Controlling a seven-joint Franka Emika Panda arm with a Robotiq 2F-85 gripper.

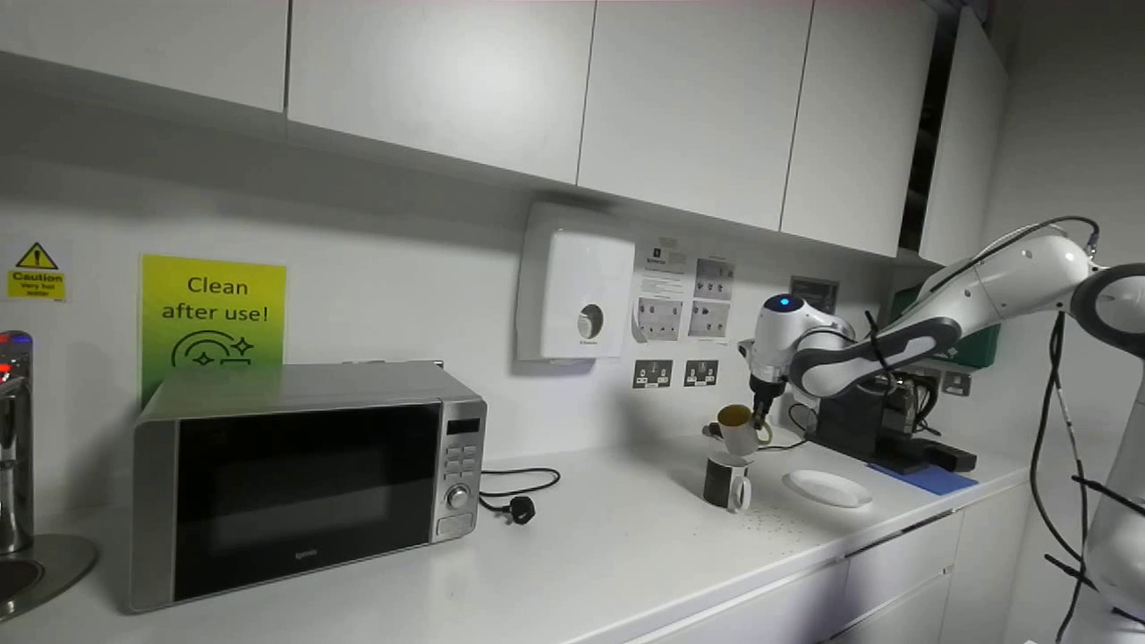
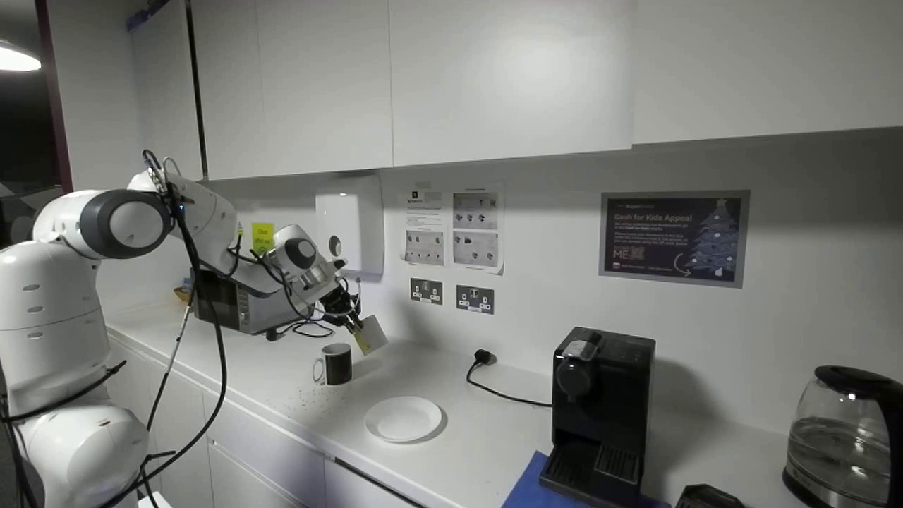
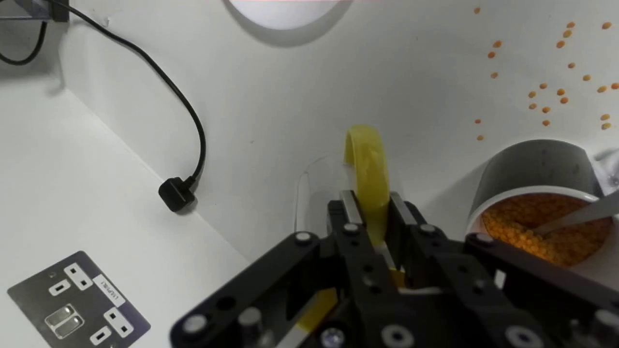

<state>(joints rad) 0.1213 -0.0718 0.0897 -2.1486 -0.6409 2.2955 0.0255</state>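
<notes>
My gripper [image 3: 373,205] is shut on the yellow handle [image 3: 369,166] of a pale mug, one finger on each side of it. In both exterior views this pale mug [image 1: 740,435] hangs tilted above the counter, its yellowish inside showing in an exterior view. Most of its body is hidden behind the fingers in the wrist view. Close by stands a black mug [image 2: 338,364] with a white handle, upright on the counter. From above, this black mug [image 3: 537,164] holds small orange grains [image 3: 520,234] with a spoon [image 3: 580,217] stuck in them.
A white plate [image 2: 403,418] lies near the black mug. Loose orange grains [image 3: 546,109] are scattered on the counter. A black plug and cable [image 3: 193,116] lie by the wall. Further off are a coffee machine [image 2: 600,409], a glass jug [image 2: 839,437] and a microwave [image 1: 304,492].
</notes>
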